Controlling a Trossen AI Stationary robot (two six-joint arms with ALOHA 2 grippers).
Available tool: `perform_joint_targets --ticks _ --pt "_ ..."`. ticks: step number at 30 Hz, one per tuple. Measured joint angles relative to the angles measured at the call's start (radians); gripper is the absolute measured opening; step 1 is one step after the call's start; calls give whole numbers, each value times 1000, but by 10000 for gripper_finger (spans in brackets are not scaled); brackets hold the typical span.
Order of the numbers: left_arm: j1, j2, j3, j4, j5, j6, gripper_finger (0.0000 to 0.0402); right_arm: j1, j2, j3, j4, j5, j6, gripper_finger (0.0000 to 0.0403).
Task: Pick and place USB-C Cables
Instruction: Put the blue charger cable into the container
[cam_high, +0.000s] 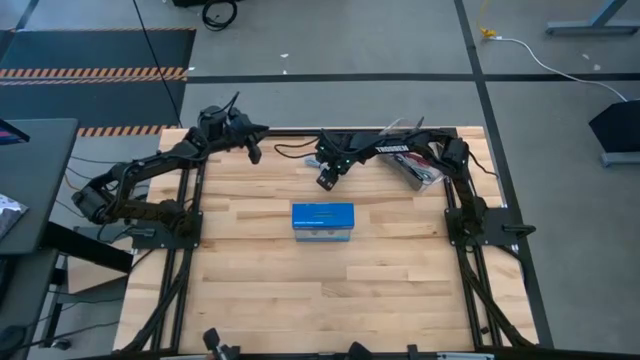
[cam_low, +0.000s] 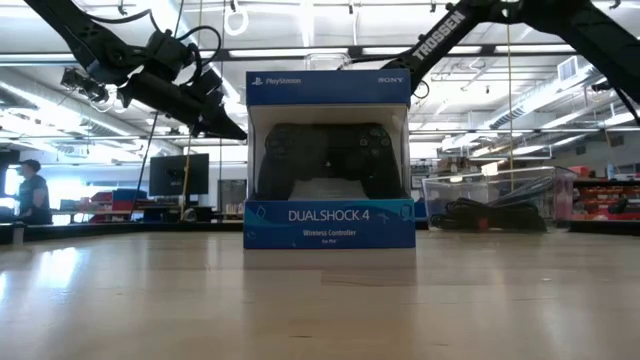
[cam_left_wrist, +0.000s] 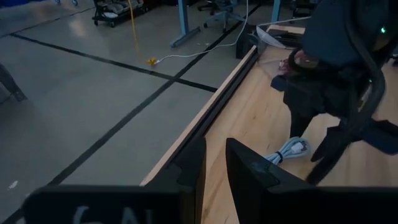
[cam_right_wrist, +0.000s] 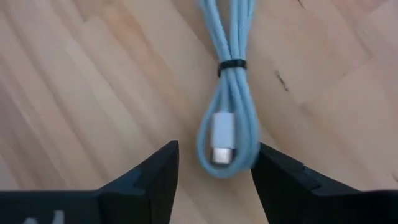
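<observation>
One pale blue-white USB-C cable bundle (cam_right_wrist: 227, 93) lies flat on the wood table near its far edge, bound by a black tie, and also shows in the left wrist view (cam_left_wrist: 287, 150). My right gripper (cam_right_wrist: 214, 177) (cam_high: 326, 181) hangs over it, pointing down and open. Its fingers stand on either side of the bundle's looped plug end, and I see no touch. My left gripper (cam_left_wrist: 214, 171) (cam_high: 253, 150) waits above the far left corner, open by a narrow gap and holding nothing. More cables (cam_low: 495, 215) lie in the clear bin (cam_high: 420, 168).
A blue DualShock 4 box (cam_high: 322, 220) (cam_low: 330, 160) stands upright mid-table, nearer than both grippers. The clear bin (cam_low: 490, 205) sits at the far right corner. The table's far edge (cam_left_wrist: 205, 118) runs close behind the cable. A person stands far off in the room (cam_low: 30, 190).
</observation>
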Motion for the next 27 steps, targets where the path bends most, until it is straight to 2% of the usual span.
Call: perform_joint_targets --ticks 9,12,17,18,22,27 --pt "-13 0 0 -29 0 -30 69 9 0 0 -7 -3 17 158" --pt "-13 0 0 -38 0 -44 69 20 0 0 -8 4 24 120" --pt "-27 0 0 -72 -1 -51 69 40 -1 0 -14 -4 23 27" --pt "-30 0 0 -81 0 -51 69 44 -2 0 -16 -3 19 20" --pt "-42 0 0 -102 -1 -51 69 53 -4 1 -21 -1 8 21" --pt "-55 0 0 -141 -1 -52 69 62 -37 9 -83 -48 -25 20"
